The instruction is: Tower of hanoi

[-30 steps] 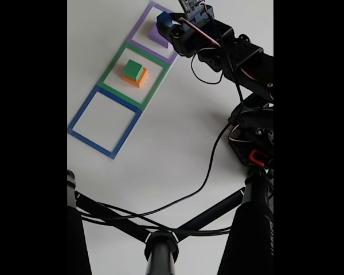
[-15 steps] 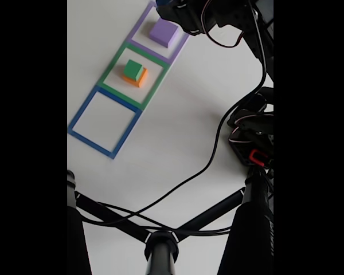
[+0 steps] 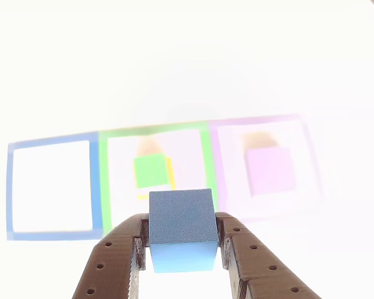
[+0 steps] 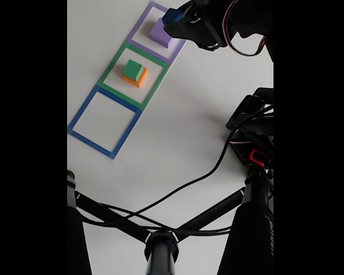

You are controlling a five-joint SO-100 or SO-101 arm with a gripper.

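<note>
My gripper [image 3: 182, 249] is shut on the small blue cube [image 3: 181, 228], held in the air above the mat. In the fixed view the blue cube [image 4: 172, 15] hangs over the upper right corner of the purple block [image 4: 159, 33], with the gripper [image 4: 176, 17] reaching in from the right. The purple block [image 3: 270, 172] rests inside the purple square outline [image 4: 144, 23]. A green block [image 4: 133, 70] sits on the orange-yellow block [image 4: 139, 79] inside the green square outline [image 4: 113, 67]. In the other view the green block [image 3: 151, 172] shows beyond the cube.
The blue square outline [image 4: 80, 112] holds nothing. A black camera stand [image 4: 160, 246] and cables [image 4: 183, 186] cross the table's near side. The arm's base [image 4: 253, 143] stands at the right.
The arm lifted the blue cube off the purple block and out past the top edge, then brought it back down and slightly right, over the block's corner.
</note>
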